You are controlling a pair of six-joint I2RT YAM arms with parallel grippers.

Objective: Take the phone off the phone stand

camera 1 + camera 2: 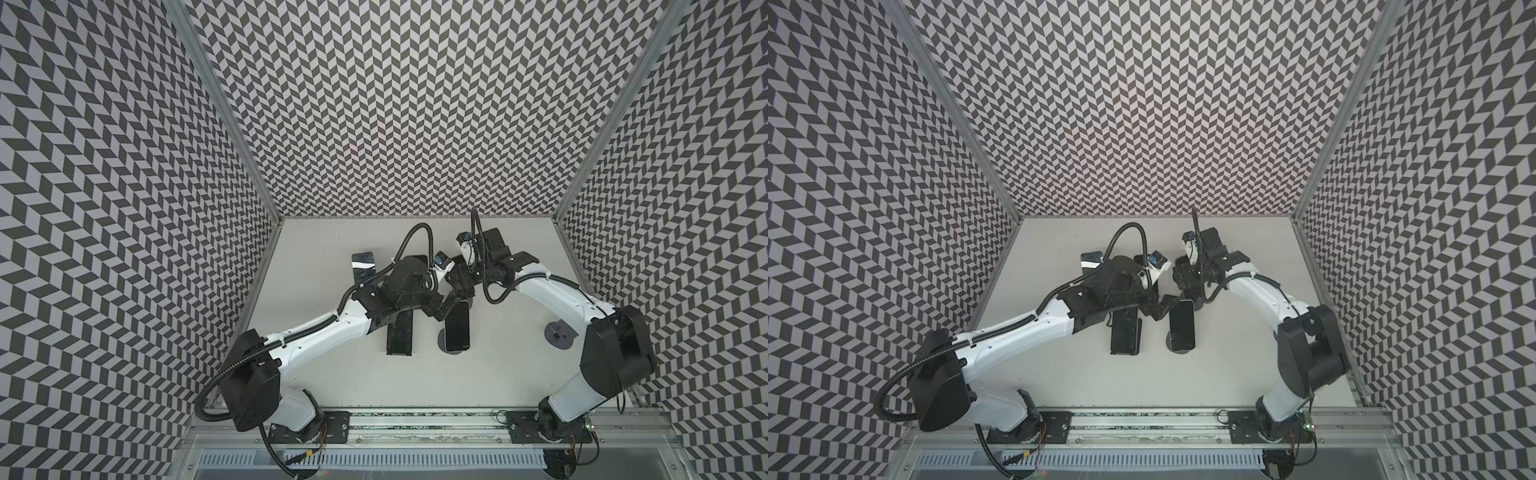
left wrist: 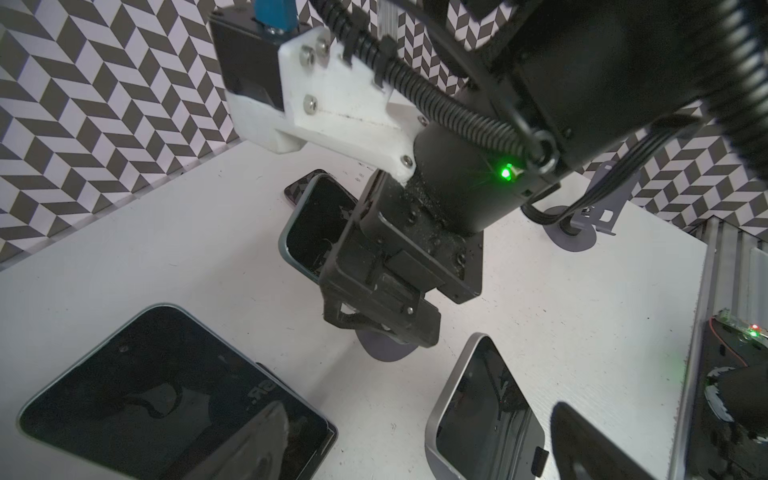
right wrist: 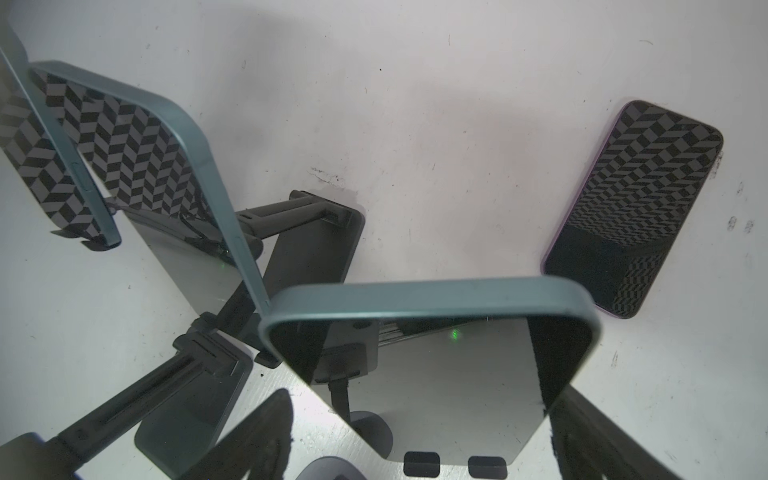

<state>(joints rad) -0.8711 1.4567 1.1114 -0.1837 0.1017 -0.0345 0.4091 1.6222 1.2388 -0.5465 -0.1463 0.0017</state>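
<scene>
The right gripper [image 2: 376,322] straddled the top edge of the glossy, round-cornered teal-rimmed phone [image 3: 432,374], which leaned on its phone stand [image 2: 380,353], grey disc foot on the white bench [image 1: 332,374]. Those jaws were open, not pressing it. The left gripper [image 1: 441,307] had its jaws spread wide about a silver-rimmed phone [image 2: 482,415].

I work in a lab test cell: chevron-patterned walls [image 1: 395,104] box my white tabletop [image 1: 353,374], aluminium mounting rail [image 1: 415,419] at bottom.
</scene>
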